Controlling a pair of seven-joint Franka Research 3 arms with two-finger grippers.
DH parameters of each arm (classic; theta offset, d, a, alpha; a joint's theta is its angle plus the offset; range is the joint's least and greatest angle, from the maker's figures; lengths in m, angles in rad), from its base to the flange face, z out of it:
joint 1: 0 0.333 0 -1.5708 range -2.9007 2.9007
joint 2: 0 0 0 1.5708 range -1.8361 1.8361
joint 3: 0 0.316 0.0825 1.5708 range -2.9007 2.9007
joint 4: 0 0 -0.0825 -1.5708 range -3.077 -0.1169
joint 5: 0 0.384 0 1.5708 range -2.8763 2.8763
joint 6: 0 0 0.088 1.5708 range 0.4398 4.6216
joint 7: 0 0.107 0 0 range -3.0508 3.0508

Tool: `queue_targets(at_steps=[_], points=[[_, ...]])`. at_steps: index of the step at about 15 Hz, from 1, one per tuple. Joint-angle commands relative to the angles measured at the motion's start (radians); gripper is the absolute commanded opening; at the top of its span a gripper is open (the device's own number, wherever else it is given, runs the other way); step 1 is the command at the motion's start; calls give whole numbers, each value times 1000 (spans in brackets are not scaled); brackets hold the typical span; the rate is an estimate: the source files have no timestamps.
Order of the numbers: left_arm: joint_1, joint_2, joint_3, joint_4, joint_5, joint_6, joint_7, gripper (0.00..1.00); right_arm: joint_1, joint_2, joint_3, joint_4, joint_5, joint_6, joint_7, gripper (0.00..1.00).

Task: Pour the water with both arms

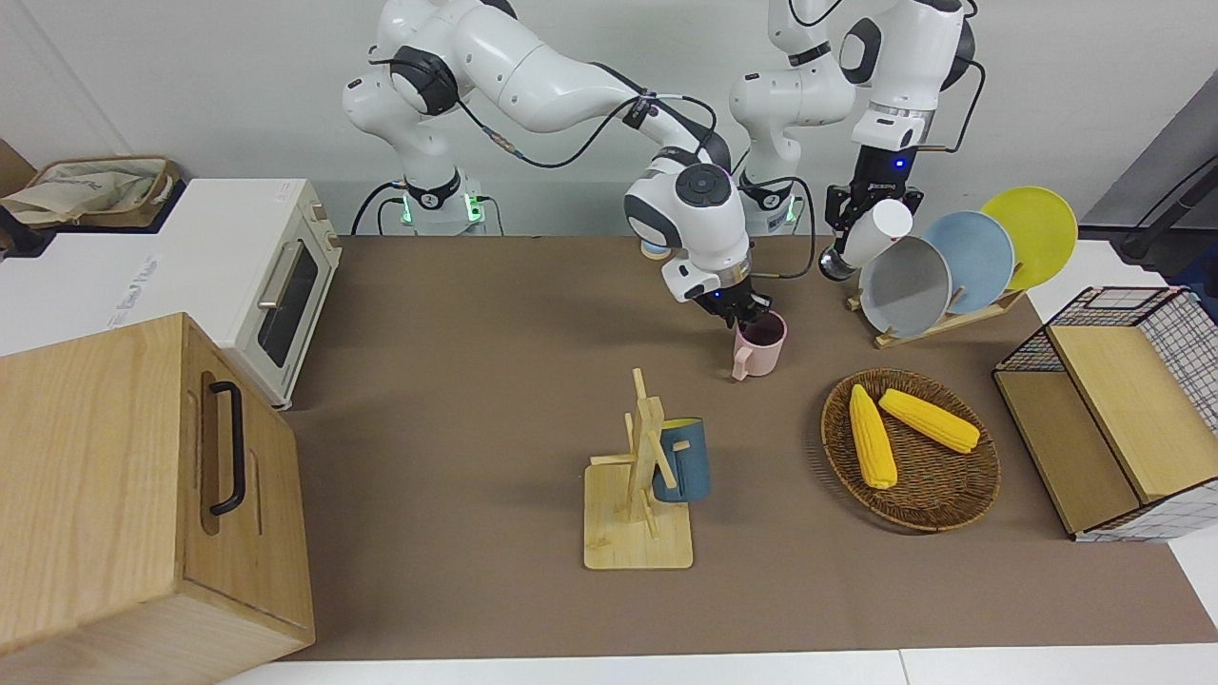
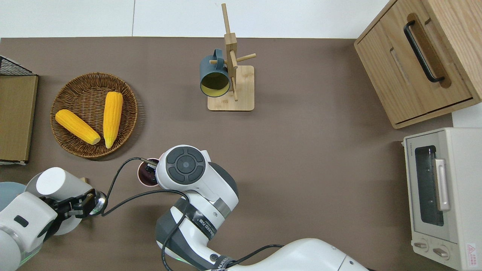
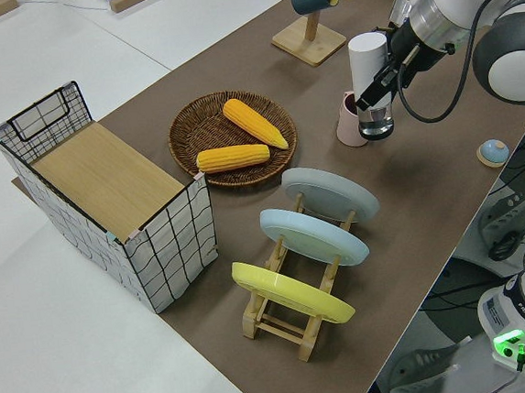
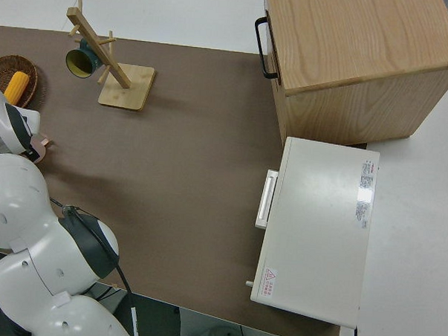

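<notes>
My right gripper (image 1: 741, 311) is opening on the rim of a pink mug (image 1: 764, 348), one finger inside it, low over the table near the robots. In the overhead view the mug (image 2: 144, 177) peeks out from under the right wrist. My left gripper (image 1: 861, 205) is shut on a white bottle (image 1: 877, 231) with a shiny metal base, held up in the air beside the plate rack. In the left side view the bottle (image 3: 369, 63) stands upright close beside the mug (image 3: 347, 121). In the overhead view the bottle (image 2: 56, 181) is toward the left arm's end from the mug.
A wooden mug tree (image 1: 639, 476) holds a blue mug (image 1: 685, 461). A wicker basket (image 1: 952, 499) holds two corn cobs. A rack with three plates (image 1: 904, 285), a wire basket (image 1: 1180, 323), a toaster oven (image 1: 276, 285) and a wooden cabinet (image 1: 143, 495) stand around.
</notes>
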Motion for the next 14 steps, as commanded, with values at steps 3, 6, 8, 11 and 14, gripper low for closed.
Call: queue_targets(at_steps=[3,6,8,11,14], points=[[-26,-40,11,-10,0,-9,-17,0,3,15,-10,144,-22,-161,28,981],[-70,-41,11,-15,-11,-30,-24,0,-17,-1,-52,253,-15,-390,-105,983],[-90,-41,11,-16,-34,-30,-27,0,-29,-43,-93,262,-26,-497,-289,983],[-108,-47,11,-30,-37,-32,-27,0,-132,-157,-179,261,-28,-733,-832,983],[-141,-52,10,-50,-37,-32,-27,0,-222,-229,-252,244,-112,-843,-1291,983]])
